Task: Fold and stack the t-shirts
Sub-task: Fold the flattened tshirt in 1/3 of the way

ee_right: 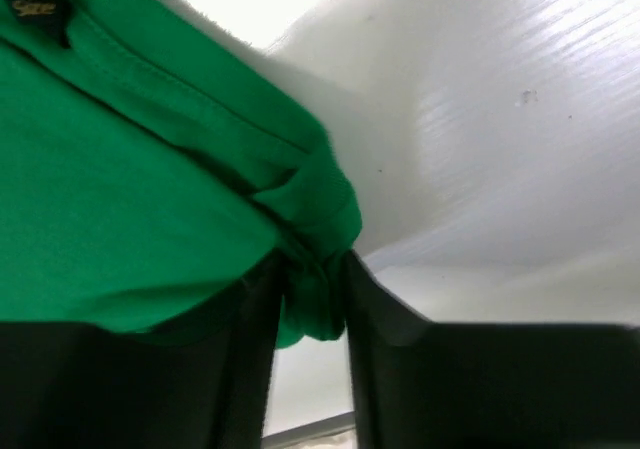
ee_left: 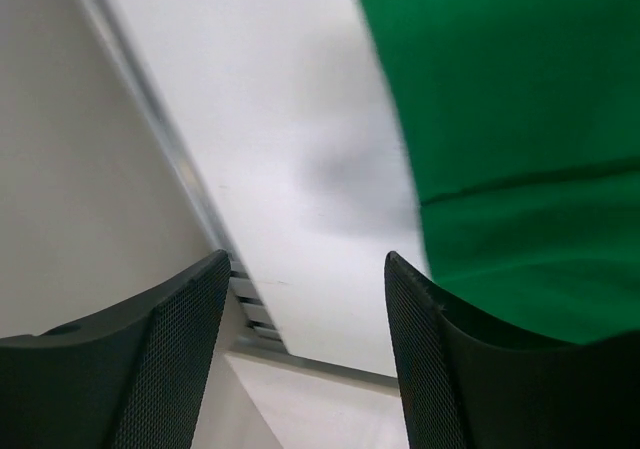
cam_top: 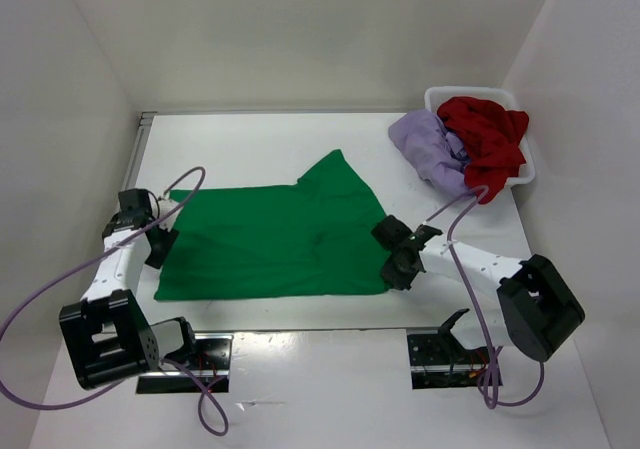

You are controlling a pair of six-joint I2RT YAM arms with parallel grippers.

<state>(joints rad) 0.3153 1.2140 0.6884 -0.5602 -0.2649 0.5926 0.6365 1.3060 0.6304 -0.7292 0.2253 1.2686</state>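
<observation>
A white table point(cam_top: 260, 139) fills the overhead view, walled in white on three sides; spread across its middle lies the green t-shirt point(cam_top: 280, 239), mostly flat, with one corner peaking toward the far side, which suggests it is laid out so it can be folded first; at the far right corner sits a white basket point(cam_top: 527, 172) holding the dark red t-shirt point(cam_top: 490, 129), while the lavender t-shirt point(cam_top: 430, 147) spills over the basket's left rim onto the table, both crumpled and apparently waiting their turn, well apart from either arm; the two arms reach in from the near edge to opposite ends of the green shirt, a likely setup for lifting or tugging it evenly; the right gripper point(ee_right: 310, 279) sits at the shirt's right near corner with its jaws pinched on a bunched fold of green hem, the cloth squeezed between the fingers and hanging slightly below them; the left gripper point(ee_left: 305, 269) hovers at the shirt's left edge with its jaws apart and nothing between them, only bare table showing in the gap; the green edge lies just beside its right finger point(ee_left: 440, 369), not yet inside the jaws, so that side seems ungrasped
</observation>
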